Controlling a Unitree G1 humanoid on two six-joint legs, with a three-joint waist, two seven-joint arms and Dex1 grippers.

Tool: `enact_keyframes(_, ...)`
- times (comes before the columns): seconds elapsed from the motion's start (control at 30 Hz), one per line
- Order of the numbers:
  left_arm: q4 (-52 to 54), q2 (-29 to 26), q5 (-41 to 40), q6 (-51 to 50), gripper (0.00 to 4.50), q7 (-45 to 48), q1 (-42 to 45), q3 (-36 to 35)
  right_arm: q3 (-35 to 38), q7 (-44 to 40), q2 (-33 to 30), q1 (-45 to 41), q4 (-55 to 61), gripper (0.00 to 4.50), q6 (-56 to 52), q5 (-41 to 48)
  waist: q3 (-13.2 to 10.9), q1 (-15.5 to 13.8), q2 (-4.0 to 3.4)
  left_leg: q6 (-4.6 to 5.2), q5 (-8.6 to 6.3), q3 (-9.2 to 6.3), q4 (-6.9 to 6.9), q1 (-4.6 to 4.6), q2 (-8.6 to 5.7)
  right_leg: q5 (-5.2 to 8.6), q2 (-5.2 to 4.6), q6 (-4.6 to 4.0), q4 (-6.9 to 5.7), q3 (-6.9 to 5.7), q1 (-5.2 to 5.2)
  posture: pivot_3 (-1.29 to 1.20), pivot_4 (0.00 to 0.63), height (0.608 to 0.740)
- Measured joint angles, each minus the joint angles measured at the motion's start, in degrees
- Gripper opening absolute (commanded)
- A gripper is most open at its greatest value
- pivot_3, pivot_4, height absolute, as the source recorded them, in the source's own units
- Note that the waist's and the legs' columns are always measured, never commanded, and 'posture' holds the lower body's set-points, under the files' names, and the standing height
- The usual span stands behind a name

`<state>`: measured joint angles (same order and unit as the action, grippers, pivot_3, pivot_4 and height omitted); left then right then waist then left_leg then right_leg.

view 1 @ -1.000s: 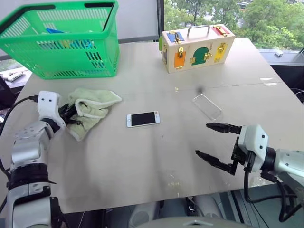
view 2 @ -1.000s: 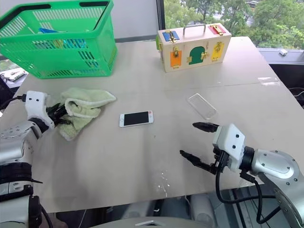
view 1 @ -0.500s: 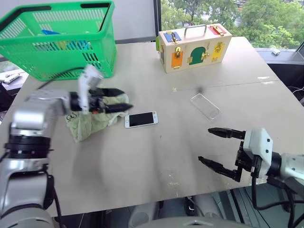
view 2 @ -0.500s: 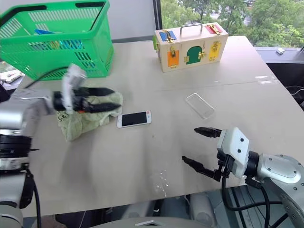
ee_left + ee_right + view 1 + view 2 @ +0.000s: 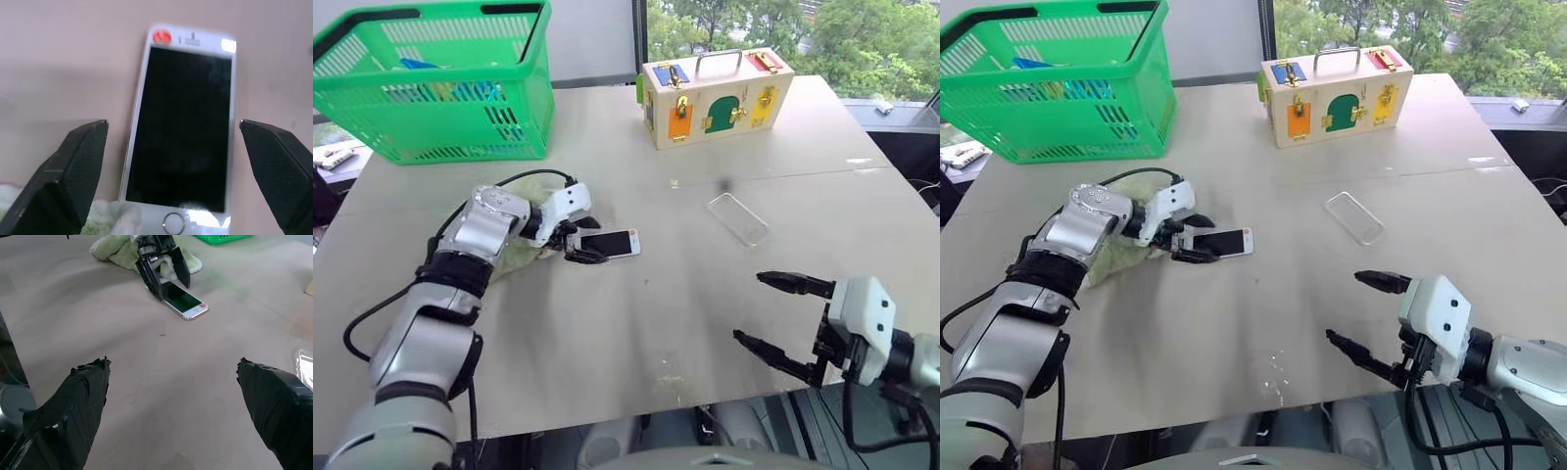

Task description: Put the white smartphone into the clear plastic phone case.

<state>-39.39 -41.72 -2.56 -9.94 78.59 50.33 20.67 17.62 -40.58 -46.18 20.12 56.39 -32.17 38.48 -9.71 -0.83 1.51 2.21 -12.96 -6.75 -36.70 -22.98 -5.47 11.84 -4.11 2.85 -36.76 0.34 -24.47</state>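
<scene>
Left eye view, white smartphone (image 5: 608, 244) lengthwise left-right, left hand (image 5: 579, 242) spread astride it.

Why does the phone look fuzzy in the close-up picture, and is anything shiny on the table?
In the left wrist view the white smartphone is soft and out of focus, because the camera sits very near it, and a pale glare spot sits on its glass. In the left eye view the clear plastic phone case catches light along its rim, and a bright sheen lies on the table near the window.
</scene>
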Motion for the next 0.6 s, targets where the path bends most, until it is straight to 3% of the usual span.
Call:
enact_keyframes(0.07,-1.71,0.69,1.72,0.77,4.44,1.22,1.28,0.26,0.66,0.13,0.00,0.45,0.15,4.50,0.00,-0.04,0.01,-0.03,-0.01,0.02,0.00,0.00,-0.02,0.01,0.00,0.00,0.00,0.02,0.00,0.00,0.02,0.00,0.150,0.740)
enact_keyframes(0.1,-1.89,0.82,2.32,0.69,4.21,1.63,1.46,0.19,0.73,0.29,0.02,0.74,0.37,4.50,0.01,-0.07,0.01,-0.01,-0.01,0.02,-0.01,0.00,-0.05,0.02,0.00,0.04,0.00,0.08,-0.01,0.00,0.04,0.00,0.150,0.740)
enact_keyframes(0.23,0.44,0.80,2.65,-4.96,2.81,2.93,0.75,-0.67,0.54,1.14,0.20,0.99,1.16,4.50,0.06,-0.49,0.03,0.34,-0.02,0.07,-0.04,0.02,-0.06,0.14,0.01,0.12,0.02,0.21,-0.02,0.02,0.14,0.00,0.150,0.740)
enact_keyframes(0.4,12.56,0.22,1.76,-17.75,2.82,0.47,-4.58,-4.46,-0.06,1.16,0.31,0.57,1.05,4.50,0.40,-1.84,0.04,0.55,-0.03,0.13,-0.08,0.04,-0.07,0.13,0.01,0.11,0.02,0.18,-0.01,0.07,0.14,0.00,0.150,0.740)
enact_keyframes(0.6,37.46,3.59,1.88,-54.46,2.82,-16.32,-9.44,-8.36,-1.05,1.11,0.39,0.36,0.98,4.50,1.11,-2.61,0.00,0.35,0.01,0.16,-0.10,0.01,-0.20,0.07,0.01,0.13,0.06,0.25,-0.02,0.03,0.15,0.00,0.150,0.740)
